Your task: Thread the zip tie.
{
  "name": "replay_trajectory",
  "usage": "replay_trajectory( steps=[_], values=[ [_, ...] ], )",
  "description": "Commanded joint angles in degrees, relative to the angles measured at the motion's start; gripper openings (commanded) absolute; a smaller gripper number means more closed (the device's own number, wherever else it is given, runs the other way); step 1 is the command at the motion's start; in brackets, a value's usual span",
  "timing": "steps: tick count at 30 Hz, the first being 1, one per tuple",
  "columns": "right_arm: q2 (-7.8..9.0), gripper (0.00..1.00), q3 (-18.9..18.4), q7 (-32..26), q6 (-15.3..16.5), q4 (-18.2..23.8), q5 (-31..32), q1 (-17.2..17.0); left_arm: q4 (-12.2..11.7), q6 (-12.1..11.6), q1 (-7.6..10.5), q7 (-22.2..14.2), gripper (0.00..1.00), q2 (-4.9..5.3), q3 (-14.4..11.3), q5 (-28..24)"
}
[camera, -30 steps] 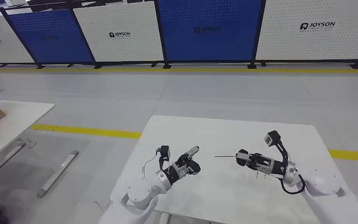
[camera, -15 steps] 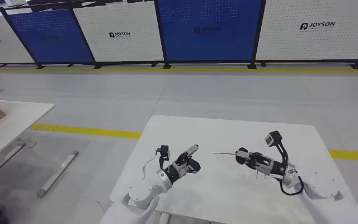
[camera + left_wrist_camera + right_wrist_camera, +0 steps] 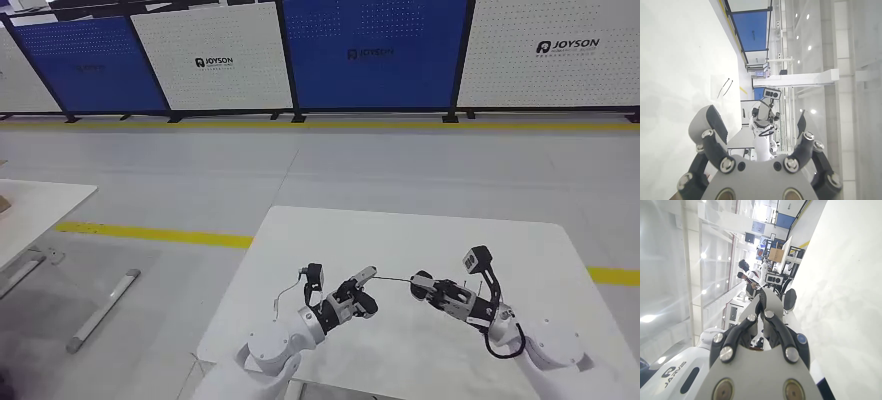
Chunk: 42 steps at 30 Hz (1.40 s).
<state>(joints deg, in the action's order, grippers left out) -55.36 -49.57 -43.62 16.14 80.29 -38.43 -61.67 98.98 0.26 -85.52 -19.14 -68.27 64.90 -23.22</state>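
A thin black zip tie (image 3: 394,280) sticks out level from my right gripper (image 3: 419,285), which is shut on one end of it. In the right wrist view that gripper (image 3: 761,297) has its fingers pressed together, and the tie itself is hard to make out there. The tie's free tip reaches the fingers of my left gripper (image 3: 364,287), which is open just left of it above the white table (image 3: 400,235). My left gripper (image 3: 761,123) has a wide gap with nothing between the pads, and it faces the right arm (image 3: 764,113).
Two spare black zip ties (image 3: 725,88) lie side by side on the table near its edge, below the right arm. The white tabletop spreads out behind both grippers. Blue and white partition panels (image 3: 370,55) stand far off across the floor.
Both arms have moved toward each other over the table. The tie's tip, held well apart from the left gripper before, now reaches its open fingers.
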Motion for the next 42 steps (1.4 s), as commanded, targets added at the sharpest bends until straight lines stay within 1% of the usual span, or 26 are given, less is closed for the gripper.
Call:
replay_trajectory(
  steps=[1,3,5,9,12,18,21,24,26,33,36,38,40,42],
  values=[
    [0.00,0.00,0.00,0.00,0.00,0.00,0.00,0.00,0.00,0.00,0.00,0.00,1.00,0.00,0.00,0.00],
    [0.00,0.00,0.00,0.00,0.00,0.00,0.00,0.00,0.00,0.00,0.00,0.00,1.00,0.00,0.00,0.00],
    [0.00,0.00,0.00,0.00,0.00,0.00,0.00,0.00,0.02,0.20,0.36,-0.09,1.00,-0.14,-0.75,-0.48],
    [0.00,0.00,0.00,0.00,0.00,0.00,0.00,0.00,-0.34,-0.36,2.52,0.11,1.00,-0.68,-3.05,-1.08],
    [0.00,0.00,0.00,0.00,0.00,0.00,0.00,0.00,-1.70,-2.35,4.53,3.70,1.00,-1.38,-4.60,-1.54],
    [-0.02,0.00,0.04,0.03,-0.17,0.08,-0.13,-0.14,-1.70,-2.35,4.53,3.70,1.00,-1.38,-4.60,-1.54],
    [-0.20,0.00,-0.16,-1.54,-2.02,0.20,-0.98,-0.58,-1.70,-2.35,4.53,3.70,1.00,-1.38,-4.60,-1.54],
    [-0.81,0.00,0.71,-2.10,-3.21,-0.15,-0.57,-0.05,-1.70,-2.35,4.53,3.70,1.00,-1.38,-4.60,-1.54],
    [-1.20,0.00,0.85,-1.60,-3.13,-0.47,-0.88,0.18,-1.70,-2.35,4.53,3.70,1.00,-1.38,-4.60,-1.54],
    [-1.20,0.00,0.85,-1.60,-3.13,-0.47,-0.88,0.18,-1.70,-2.40,4.52,3.78,1.00,-1.38,-4.62,-1.49],
    [-1.20,0.00,0.85,-1.60,-3.13,-0.47,-0.88,0.18,-2.16,-3.74,4.58,5.18,1.00,-1.54,-4.86,-1.12],
    [-1.20,0.00,0.85,-1.60,-3.13,-0.47,-0.88,0.18,-2.69,-4.55,4.73,5.33,1.00,-1.62,-5.21,-0.50],
    [-1.20,0.00,0.85,-1.60,-3.13,-0.47,-0.88,0.18,-2.96,-4.93,4.71,5.30,0.27,-1.67,-5.47,-0.27],
    [-1.20,0.00,0.85,-1.60,-3.13,-0.47,-0.88,0.18,-3.16,-4.95,4.70,5.17,0.05,-1.69,-5.66,0.08]
  ],
)
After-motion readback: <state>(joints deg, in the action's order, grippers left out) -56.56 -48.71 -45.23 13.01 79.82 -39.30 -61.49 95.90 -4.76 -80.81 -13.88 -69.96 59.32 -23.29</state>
